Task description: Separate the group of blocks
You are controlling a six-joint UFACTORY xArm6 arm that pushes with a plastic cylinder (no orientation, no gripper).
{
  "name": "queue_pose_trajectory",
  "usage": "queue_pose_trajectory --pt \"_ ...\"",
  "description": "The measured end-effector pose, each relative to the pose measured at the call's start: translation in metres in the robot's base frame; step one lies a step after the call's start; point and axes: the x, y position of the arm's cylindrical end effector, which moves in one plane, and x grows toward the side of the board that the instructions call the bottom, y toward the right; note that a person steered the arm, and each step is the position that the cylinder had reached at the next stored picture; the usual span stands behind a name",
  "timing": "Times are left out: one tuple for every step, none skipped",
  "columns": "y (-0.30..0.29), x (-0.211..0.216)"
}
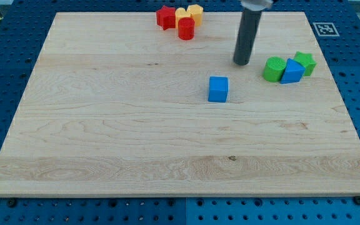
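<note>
Item: my tip (pixel 242 63), a bare rod with no jaws, holding nothing. Nearest group: green cylinder (pixel 273 69), blue block (pixel 292 71), green star (pixel 305 62), touching, just to the tip's right. Lone blue cube (pixel 218 89) below-left of it.

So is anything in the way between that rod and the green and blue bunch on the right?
Nothing visible. My tip stands just left of the green round block, with bare board between them.
</note>
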Motion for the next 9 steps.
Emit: queue_pose_trajectory --pt "0.053 -0.034" --pt "0.125 -0.041" --pt "0.171 -0.010" --pt "0.165 0.024" --pt "0.128 0.033" --pt "0.098 0.033" --pt "0.094 0.034" --pt "0.089 0.038" --pt "0.064 0.041"
